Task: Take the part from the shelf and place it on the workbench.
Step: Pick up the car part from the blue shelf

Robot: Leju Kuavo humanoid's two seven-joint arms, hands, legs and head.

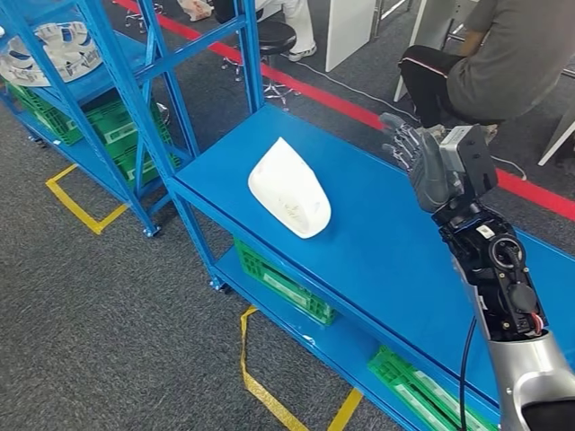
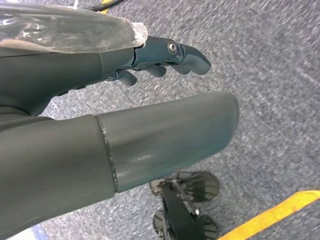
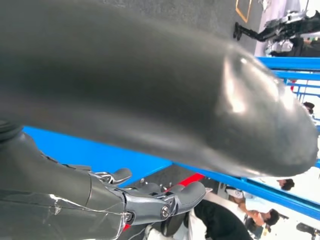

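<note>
The white moulded part [image 1: 289,189] lies on the blue workbench [image 1: 380,233], left of its middle, with nothing touching it. My right hand [image 1: 415,160] hovers over the bench's far right side, well apart from the part, its fingers spread and empty. In the right wrist view the right hand [image 3: 151,200] has its thumb and fingers extended with nothing between them. In the left wrist view my left hand [image 2: 158,100] hangs over grey carpet, fingers out and holding nothing.
A blue shelf [image 1: 136,99] stands at the left with white parts [image 1: 54,49] on it and green crates [image 1: 111,130] below. More green crates [image 1: 285,283] sit under the bench. A seated person [image 1: 488,63] and a stool [image 1: 275,40] are beyond it. Yellow tape [image 1: 254,382] marks the floor.
</note>
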